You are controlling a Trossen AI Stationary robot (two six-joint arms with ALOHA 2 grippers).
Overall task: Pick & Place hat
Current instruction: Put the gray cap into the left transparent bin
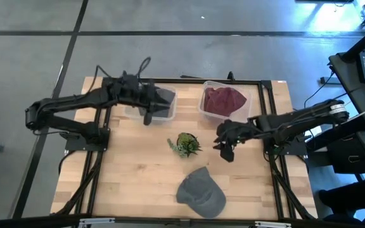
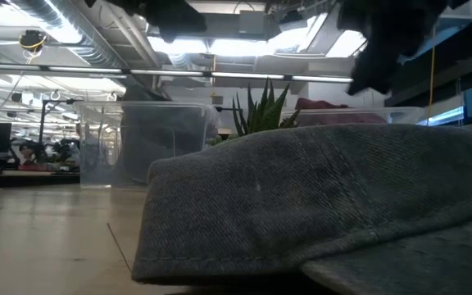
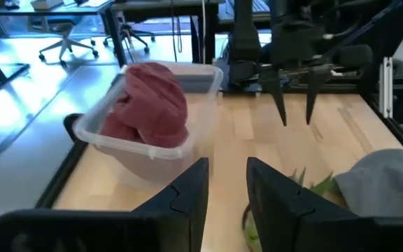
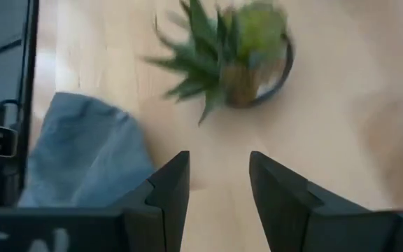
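The right gripper [image 1: 225,151] hangs over bare table [image 1: 138,171]; the plant [image 1: 187,144] sits beside it, the hat [image 1: 201,190] nearer the table's front edge.

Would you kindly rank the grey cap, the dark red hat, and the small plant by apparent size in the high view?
1. Grey cap, largest.
2. Dark red hat, slightly smaller; its bin hides its edges, so this is unsure.
3. Small plant, clearly smallest.

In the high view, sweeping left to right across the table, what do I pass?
Left gripper over the clear bin holding a dark grey hat → small plant → grey hat → right gripper, open. The bin holding the red hat overlaps these, so it is left out.
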